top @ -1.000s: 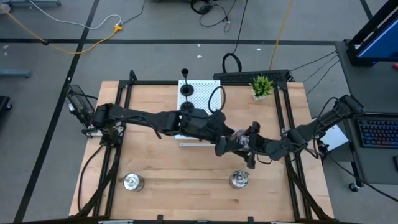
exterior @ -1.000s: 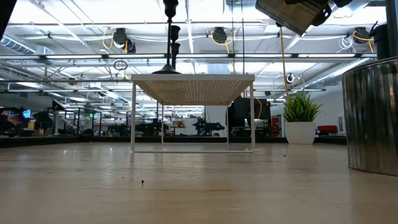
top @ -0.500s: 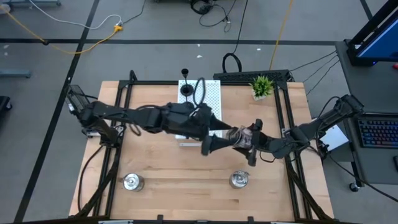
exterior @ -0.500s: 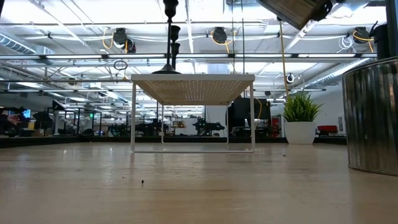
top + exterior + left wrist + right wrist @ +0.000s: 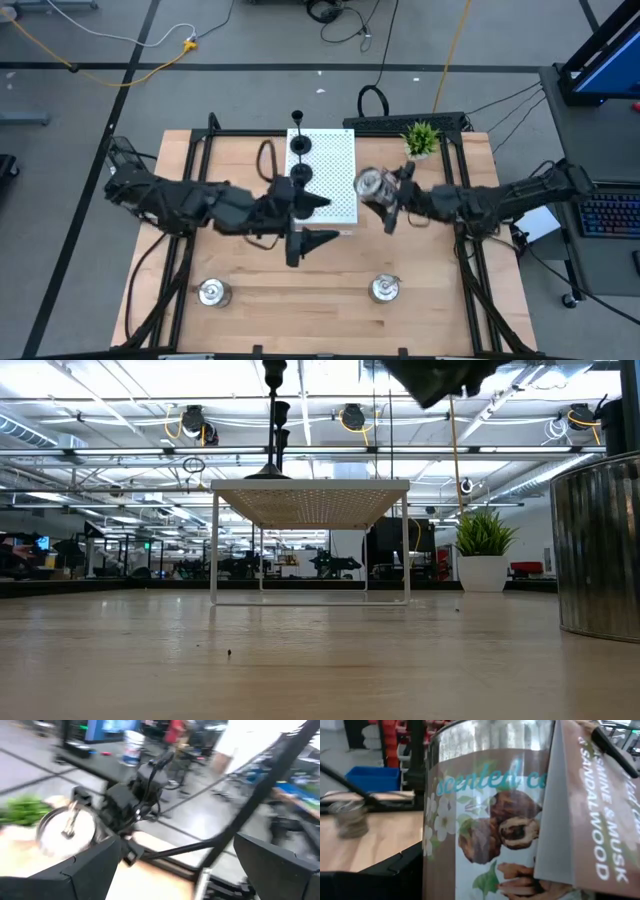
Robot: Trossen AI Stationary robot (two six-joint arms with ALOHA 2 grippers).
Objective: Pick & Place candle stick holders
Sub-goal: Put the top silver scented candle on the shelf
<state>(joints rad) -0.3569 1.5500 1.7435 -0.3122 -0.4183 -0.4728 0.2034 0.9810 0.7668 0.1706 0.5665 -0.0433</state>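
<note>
My right gripper [image 5: 380, 197] is shut on a shiny silver candle holder [image 5: 369, 183] with a printed label [image 5: 490, 830]. It holds it in the air by the right edge of the white perforated board [image 5: 335, 165]. Three black holders [image 5: 298, 143] [image 5: 300, 174] stand upright on the board. Two more silver holders [image 5: 211, 292] [image 5: 384, 289] stand on the table near its front edge. My left gripper [image 5: 322, 221] is open and empty, left of the held holder and over the board's near edge. Its wrist view shows the held holder [image 5: 67, 827] ahead. My right gripper holds the silver holder by its side wall [image 5: 470, 870], coming level from the table's right. The holder fills the wrist view and hides where the fingers meet it. It is lifted clear of the table and tilted, its round end [image 5: 65, 830] toward my left gripper.
A small green potted plant [image 5: 421, 138] stands at the back right. The board stands on thin legs like a small table [image 5: 310, 500]. One silver holder [image 5: 598, 545] is close to the low camera. Bare wood lies between the two front holders [image 5: 300, 295].
My left gripper has drawn back from the held silver holder toward the table's left, its fingers staying apart. My right gripper has carried the holder toward the far edge and a little left, up to the board's right edge, clear of the table.
</note>
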